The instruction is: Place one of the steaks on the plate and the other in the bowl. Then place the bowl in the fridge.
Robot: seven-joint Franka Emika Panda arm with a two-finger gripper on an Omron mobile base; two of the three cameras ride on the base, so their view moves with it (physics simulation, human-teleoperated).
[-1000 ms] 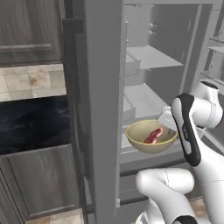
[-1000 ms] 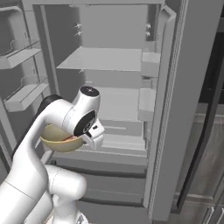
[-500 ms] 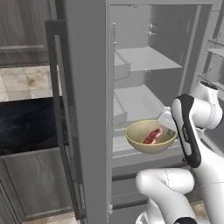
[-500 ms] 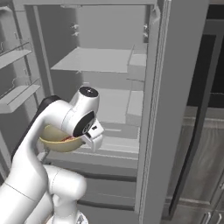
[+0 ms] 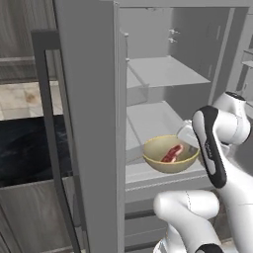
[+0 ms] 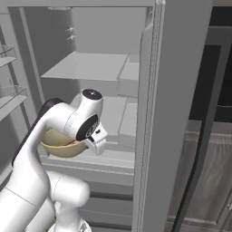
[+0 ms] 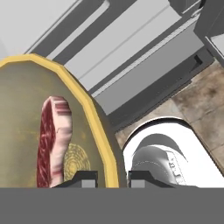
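My gripper [image 7: 113,177] is shut on the rim of the tan-yellow bowl [image 7: 26,109], one finger inside the wall and one outside. A pinkish-red marbled steak [image 7: 52,140] lies in the bowl. In the left base view the bowl [image 5: 170,159] with the steak [image 5: 171,153] hangs in front of the open grey fridge [image 5: 84,99], level with its lower shelf, with the gripper [image 5: 189,137] at the bowl's right rim. From the right, the bowl [image 6: 59,146] is partly hidden behind my arm, before the fridge [image 6: 86,68]. The plate is out of view.
The fridge's left door [image 5: 74,163] stands open beside the bowl, and the right door [image 6: 174,99] rises close on the other side. Door bins [image 6: 9,97] jut out at the left. Dark wood cabinets [image 6: 213,158] stand to the left, and a dark appliance front [image 5: 20,148] to the right.
The whole picture has shifted, so the base has driven: the fridge now fills more of both base views. The bowl stays in the gripper, at the same place relative to the arm.
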